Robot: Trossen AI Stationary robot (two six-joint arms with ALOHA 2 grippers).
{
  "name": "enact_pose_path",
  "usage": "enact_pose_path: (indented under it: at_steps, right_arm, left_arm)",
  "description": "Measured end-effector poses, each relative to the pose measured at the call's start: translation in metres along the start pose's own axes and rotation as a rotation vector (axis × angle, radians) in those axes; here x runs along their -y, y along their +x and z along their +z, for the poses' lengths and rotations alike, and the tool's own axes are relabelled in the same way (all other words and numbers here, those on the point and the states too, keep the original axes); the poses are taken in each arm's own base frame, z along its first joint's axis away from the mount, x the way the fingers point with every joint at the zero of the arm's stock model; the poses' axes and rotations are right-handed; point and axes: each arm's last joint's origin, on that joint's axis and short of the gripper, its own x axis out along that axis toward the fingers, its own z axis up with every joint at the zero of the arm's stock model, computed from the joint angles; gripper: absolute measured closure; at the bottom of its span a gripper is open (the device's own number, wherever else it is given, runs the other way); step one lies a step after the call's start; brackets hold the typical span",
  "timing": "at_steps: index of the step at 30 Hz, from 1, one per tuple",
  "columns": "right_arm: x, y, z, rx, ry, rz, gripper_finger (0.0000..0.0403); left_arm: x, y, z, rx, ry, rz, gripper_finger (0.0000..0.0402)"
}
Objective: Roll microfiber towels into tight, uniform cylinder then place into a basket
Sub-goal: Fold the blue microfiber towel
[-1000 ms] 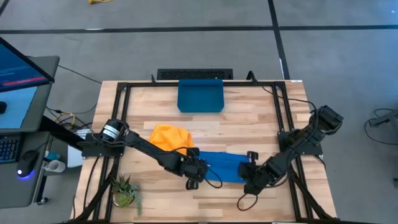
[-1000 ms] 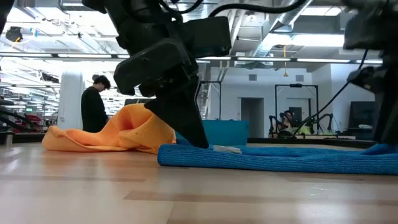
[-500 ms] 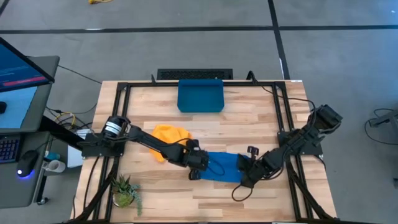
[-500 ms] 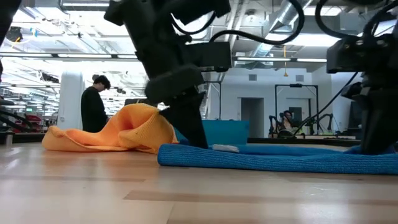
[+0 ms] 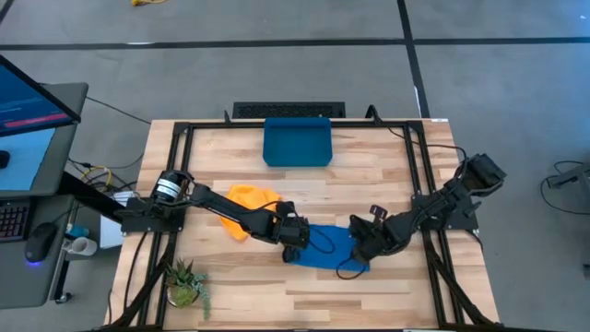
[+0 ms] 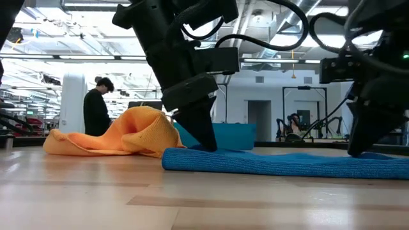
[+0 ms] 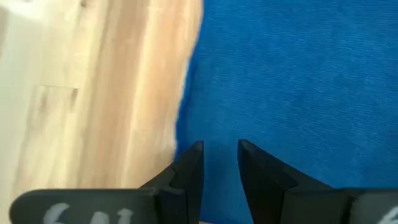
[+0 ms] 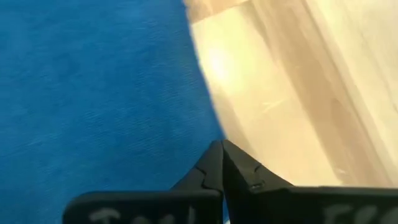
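The blue towel (image 5: 327,247) lies flat on the table's near middle, with a thick folded edge toward the near side (image 6: 255,165). The yellow-orange towel (image 5: 251,201) lies crumpled to its left and farther back. The dark blue basket (image 5: 297,141) stands at the far edge. My left gripper (image 5: 293,242) is down on the blue towel's left end, its fingers nearly shut with cloth between them (image 7: 221,152). My right gripper (image 5: 362,244) is shut, tips together (image 8: 222,149), on the towel's right end. My left gripper comes from above, pointing down, onto the blue towel just inside its left edge (image 7: 186,134). Blue cloth shows in the narrow gap between the two fingers. The towel lies flat on the table. My right gripper has its shut fingertips (image 8: 214,160) down on the towel's right edge (image 8: 208,118), coming from above. Whether any cloth is between the tips, I cannot tell.
A black keyboard-like bar (image 5: 289,110) lies behind the basket. A small potted plant (image 5: 187,284) stands at the near left corner. A black frame (image 5: 175,184) runs along the table's sides. A person (image 6: 96,108) stands in the room beyond.
Both grippers have gone from the blue towel's near edge toward the table's far edge, staying low over the cloth. The towel's folded near edge has stayed where it was.
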Motion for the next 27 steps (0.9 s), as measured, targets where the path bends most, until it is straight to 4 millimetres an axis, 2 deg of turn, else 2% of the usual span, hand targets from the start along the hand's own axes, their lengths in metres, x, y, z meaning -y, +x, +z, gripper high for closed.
enact_pose_path:
  at_steps: [4, 7, 11, 18, 21, 27]
  right_arm:
    - [0.002, 0.000, -0.001, -0.019, -0.002, -0.013, 0.0371]
    - [-0.004, -0.007, -0.004, -0.024, -0.007, -0.011, 0.0367]
    - [-0.021, -0.021, -0.011, 0.009, -0.046, 0.046, 0.0370]
    - [-0.055, -0.036, -0.028, 0.120, -0.070, 0.263, 0.0378]
    - [-0.062, -0.034, -0.034, 0.115, -0.060, 0.278, 0.0381]
    - [-0.067, -0.017, -0.040, 0.026, -0.065, 0.249, 0.0381]
  left_arm:
    - [0.000, 0.000, 0.000, 0.001, 0.002, 0.008, 0.0311]
    - [0.006, -0.003, -0.002, 0.001, 0.014, -0.017, 0.0311]
    - [0.022, -0.010, -0.002, 0.021, 0.025, -0.060, 0.0311]
    - [0.044, -0.020, -0.002, 0.095, 0.068, -0.112, 0.0311]
    - [0.046, -0.020, -0.002, 0.097, 0.068, -0.116, 0.0311]
    - [0.042, -0.018, -0.001, 0.093, 0.061, -0.109, 0.0311]
